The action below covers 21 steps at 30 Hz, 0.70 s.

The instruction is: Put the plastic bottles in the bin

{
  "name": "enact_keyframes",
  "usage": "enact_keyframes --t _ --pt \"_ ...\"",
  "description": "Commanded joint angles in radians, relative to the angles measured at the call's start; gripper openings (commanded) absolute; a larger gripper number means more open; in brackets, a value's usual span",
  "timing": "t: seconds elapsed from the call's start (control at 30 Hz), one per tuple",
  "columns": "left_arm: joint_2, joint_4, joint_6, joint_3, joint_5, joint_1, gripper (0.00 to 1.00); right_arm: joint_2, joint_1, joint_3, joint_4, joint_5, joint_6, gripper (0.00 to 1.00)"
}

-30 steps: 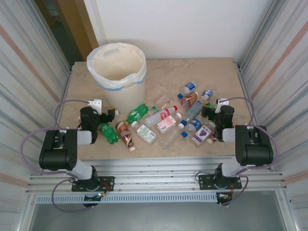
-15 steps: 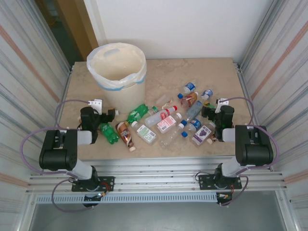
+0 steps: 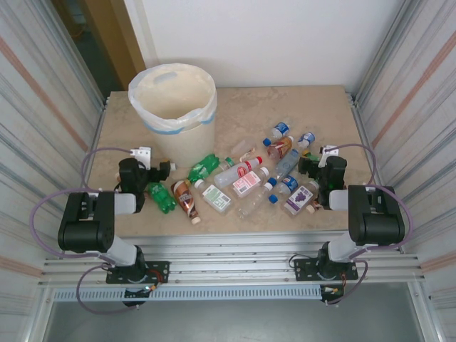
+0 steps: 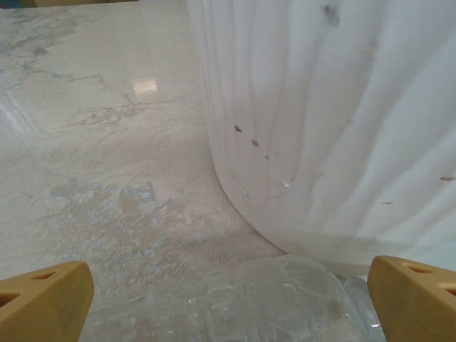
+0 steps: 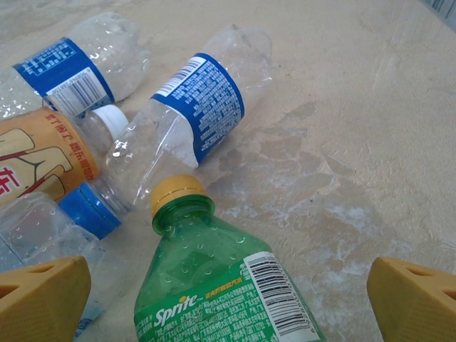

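Observation:
The cream-white bin (image 3: 173, 107) stands at the back left, lined with a whitish bag. Several plastic bottles (image 3: 242, 178) lie scattered across the table's middle and right, among them green ones (image 3: 203, 167) and a brown one (image 3: 185, 199). My left gripper (image 3: 161, 169) is low by the bin's base, jaws open. In the left wrist view the bin wall (image 4: 335, 121) is close ahead and a clear bottle (image 4: 242, 299) lies under the open left gripper (image 4: 228, 306). My right gripper (image 5: 228, 303) is open above a green Sprite bottle (image 5: 214, 285) with a yellow cap.
Beyond the Sprite bottle lie clear bottles with blue labels (image 5: 192, 114) and an orange-labelled one (image 5: 35, 160). Corrugated metal walls (image 3: 43, 107) close in both sides. Bare marble table (image 3: 313, 107) stretches right of the bin. The right gripper (image 3: 309, 165) sits beside the right-hand bottles.

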Motion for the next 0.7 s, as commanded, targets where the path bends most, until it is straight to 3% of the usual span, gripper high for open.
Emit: enact_keyframes --t 0.0,0.13,0.33,0.57,0.67 --pt "-0.04 -0.017 -0.038 0.009 -0.017 0.023 0.99 -0.025 -0.008 0.038 -0.051 0.01 0.013 0.98" --pt "-0.116 -0.099 -0.05 0.022 -0.052 0.025 0.99 -0.079 -0.017 0.091 -0.188 0.021 0.03 0.98" --pt "-0.315 -0.399 -0.11 0.106 -0.146 0.026 0.99 -0.214 -0.018 0.138 -0.344 0.084 0.043 0.98" --pt "-0.583 -0.811 -0.333 0.17 -0.312 0.026 0.99 -0.431 -0.027 0.187 -0.605 0.131 0.058 0.98" --pt "-0.679 -0.957 -0.416 0.18 -0.311 0.025 0.99 -0.512 -0.028 0.22 -0.735 0.14 0.1 0.98"
